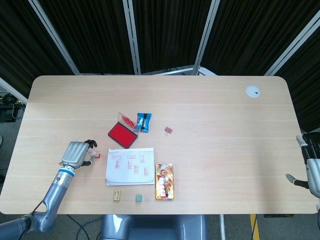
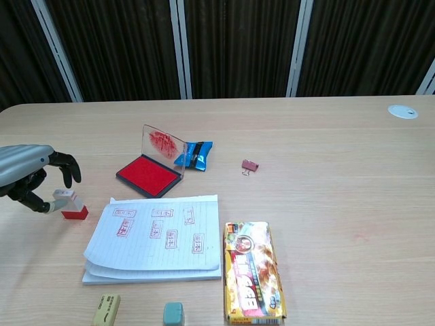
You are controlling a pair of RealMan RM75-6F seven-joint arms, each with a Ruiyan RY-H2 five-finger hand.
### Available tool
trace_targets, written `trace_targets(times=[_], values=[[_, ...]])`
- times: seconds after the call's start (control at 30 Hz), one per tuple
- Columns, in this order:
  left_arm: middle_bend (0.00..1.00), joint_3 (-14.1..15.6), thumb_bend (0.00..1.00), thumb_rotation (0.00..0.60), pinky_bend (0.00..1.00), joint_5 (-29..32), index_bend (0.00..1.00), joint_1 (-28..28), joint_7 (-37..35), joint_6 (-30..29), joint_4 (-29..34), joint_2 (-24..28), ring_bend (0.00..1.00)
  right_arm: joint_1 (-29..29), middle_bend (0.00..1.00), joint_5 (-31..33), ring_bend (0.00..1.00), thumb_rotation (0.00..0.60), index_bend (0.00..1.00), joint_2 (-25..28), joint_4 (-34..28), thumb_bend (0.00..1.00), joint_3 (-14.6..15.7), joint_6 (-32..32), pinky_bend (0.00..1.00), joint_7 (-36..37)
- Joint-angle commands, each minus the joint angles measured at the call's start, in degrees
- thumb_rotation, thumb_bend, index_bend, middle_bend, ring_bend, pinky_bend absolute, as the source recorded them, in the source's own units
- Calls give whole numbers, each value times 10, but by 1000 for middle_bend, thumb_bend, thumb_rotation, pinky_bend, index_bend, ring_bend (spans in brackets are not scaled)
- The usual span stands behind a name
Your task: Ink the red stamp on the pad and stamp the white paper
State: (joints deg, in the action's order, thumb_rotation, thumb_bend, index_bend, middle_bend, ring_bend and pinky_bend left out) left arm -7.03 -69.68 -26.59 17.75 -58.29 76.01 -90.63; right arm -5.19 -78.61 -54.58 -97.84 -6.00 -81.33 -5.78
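The red stamp (image 2: 70,205) stands upright on the table (image 1: 220,125), just to the left of the white paper (image 2: 158,237), which is the pad of sheets with many red marks already on it. The left hand (image 2: 30,176) is curled around the top of the stamp, with one fingertip touching its left side and the other fingers arched over it. I cannot tell if the hand really grips the stamp; its red base sits on the wood. The ink pad (image 2: 149,174) lies just behind the paper with its clear lid raised. A blue packet (image 2: 194,154) is beside the ink pad, and a snack box (image 2: 253,270) lies right of the paper. The right hand (image 1: 313,167) is far to the right of the paper, at the table edge, with fingers apart and holding nothing.
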Motion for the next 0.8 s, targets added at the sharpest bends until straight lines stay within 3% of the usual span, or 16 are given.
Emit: trace_targets(times=[0.03, 0.8], values=[[382, 1, 289, 600, 844, 0, 358, -1, 1, -2, 0, 1, 797, 0, 0, 0, 0, 600, 0, 0, 0, 0, 0, 0, 0, 0], [442, 8, 308, 600, 845, 10, 436, -10, 2, 1, -17, -11, 797, -3, 0, 7, 0, 600, 0, -1, 5, 0, -1, 7, 0, 2]])
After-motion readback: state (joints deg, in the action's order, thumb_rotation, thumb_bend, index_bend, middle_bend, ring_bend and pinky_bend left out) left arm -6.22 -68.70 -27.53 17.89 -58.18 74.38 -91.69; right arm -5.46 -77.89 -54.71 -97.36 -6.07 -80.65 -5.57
